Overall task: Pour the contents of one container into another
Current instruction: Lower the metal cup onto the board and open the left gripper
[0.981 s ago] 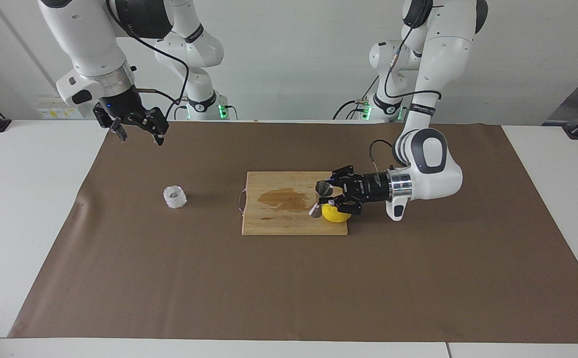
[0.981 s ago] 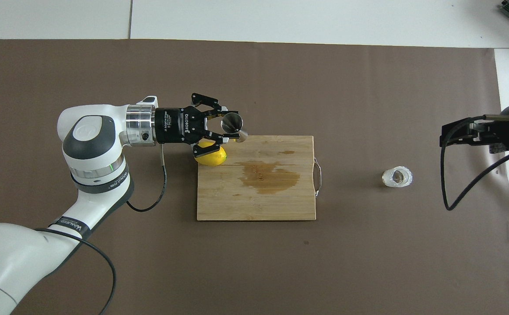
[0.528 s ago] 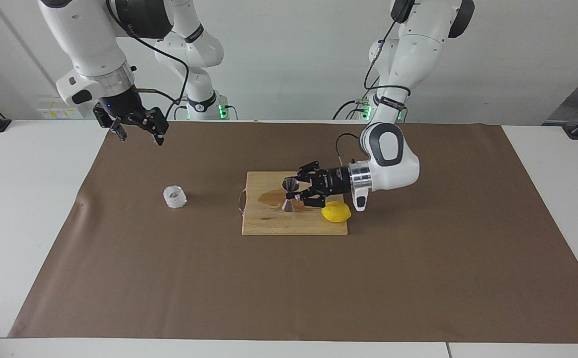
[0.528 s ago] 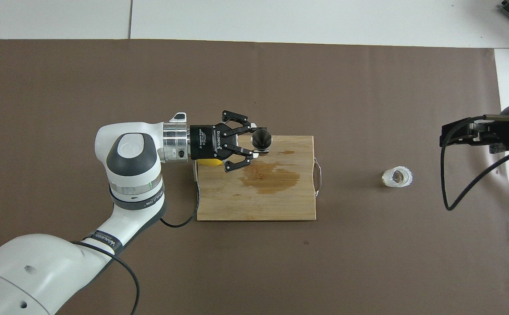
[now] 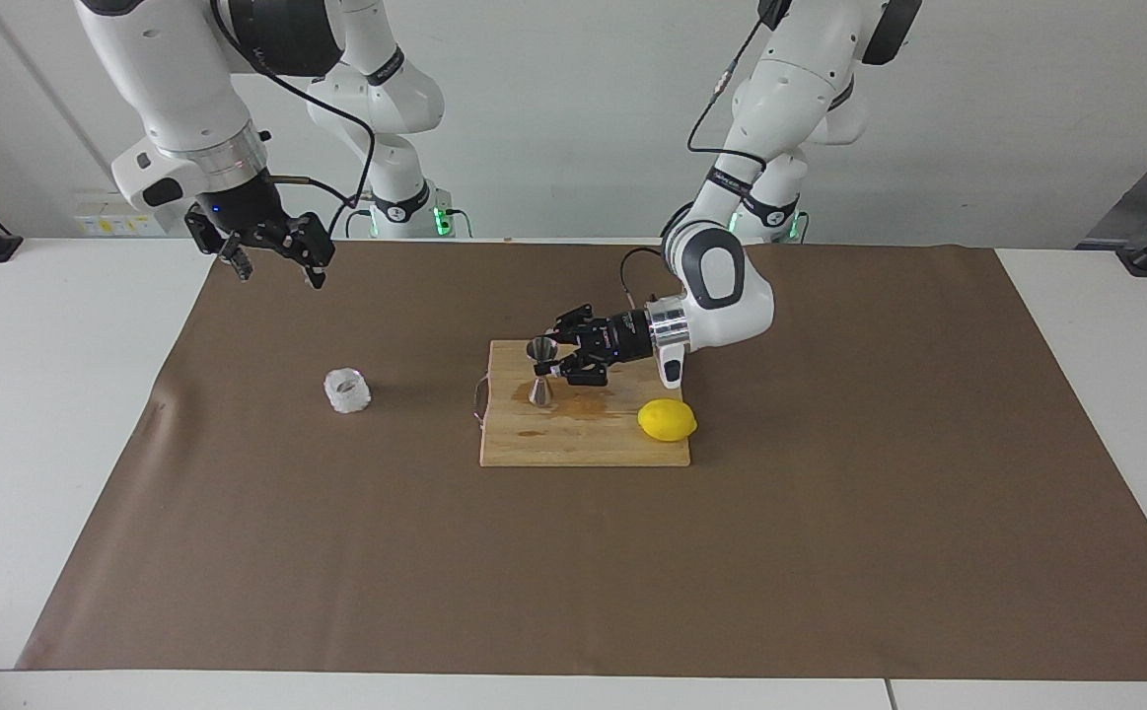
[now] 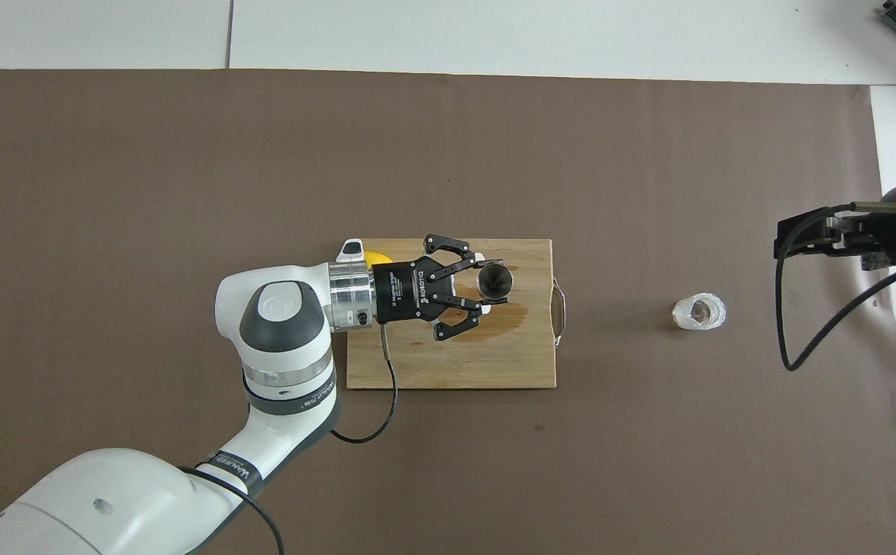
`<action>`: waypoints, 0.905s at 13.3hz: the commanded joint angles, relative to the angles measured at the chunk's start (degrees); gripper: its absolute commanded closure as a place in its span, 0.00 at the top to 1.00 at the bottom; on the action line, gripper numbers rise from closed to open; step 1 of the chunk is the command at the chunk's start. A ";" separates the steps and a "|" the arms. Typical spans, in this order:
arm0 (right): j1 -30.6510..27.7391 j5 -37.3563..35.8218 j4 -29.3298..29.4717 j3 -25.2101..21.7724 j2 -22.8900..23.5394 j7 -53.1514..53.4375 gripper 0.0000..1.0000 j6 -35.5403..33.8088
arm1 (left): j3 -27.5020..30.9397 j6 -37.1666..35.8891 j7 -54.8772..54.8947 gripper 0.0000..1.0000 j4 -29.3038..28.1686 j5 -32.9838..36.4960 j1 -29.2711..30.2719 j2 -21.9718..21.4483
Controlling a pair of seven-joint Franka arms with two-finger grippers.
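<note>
A small steel hourglass jigger (image 5: 540,375) (image 6: 494,281) is upright over the wooden cutting board (image 5: 583,446) (image 6: 455,362), toward the board's handle end. I cannot tell whether its foot touches the wood. My left gripper (image 5: 553,371) (image 6: 487,288) reaches in sideways and is shut on the jigger's waist. The whitish glass cup (image 5: 346,390) (image 6: 699,312) stands alone on the brown mat toward the right arm's end. My right gripper (image 5: 280,274) (image 6: 790,235) hangs open and holds nothing, high over the mat near the cup, where the arm waits.
A yellow lemon (image 5: 667,419) (image 6: 374,256) lies on the board's corner toward the left arm's end, partly under the left wrist in the overhead view. A wet brown stain (image 5: 583,402) (image 6: 513,314) marks the board beside the jigger. A metal handle (image 6: 560,312) sticks out toward the cup.
The left arm has carried the jigger from above the lemon across the board toward the handle end, turning it from tilted to upright. The right arm has not moved.
</note>
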 commanded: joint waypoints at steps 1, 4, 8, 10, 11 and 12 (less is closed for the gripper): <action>-0.81 1.19 0.52 0.34 -0.19 -1.21 1.00 -1.01 | 1.00 1.51 2.02 0.00 -2.92 -3.85 -1.53 -2.80; -0.81 1.19 0.52 0.34 -0.19 -1.21 1.00 -1.01 | 1.17 3.87 2.02 0.00 -3.10 -5.52 -2.76 -2.54; -0.81 1.11 0.52 0.34 -0.19 -1.21 1.00 -1.01 | 1.17 4.93 2.02 0.00 -3.18 -5.79 -2.76 -2.36; -0.81 1.11 0.52 0.34 -0.19 -1.21 1.00 -1.01 | 1.17 5.29 2.02 0.00 -3.18 -6.67 -3.11 -2.28; -0.81 1.19 0.52 0.34 -0.19 -1.21 1.00 -1.01 | 1.17 5.37 2.02 0.00 -3.18 -6.67 -3.11 -2.19; -0.81 1.19 0.52 0.34 -0.19 -1.30 1.00 -1.01 | 1.17 5.81 2.02 0.00 -3.18 -6.76 -3.11 -2.19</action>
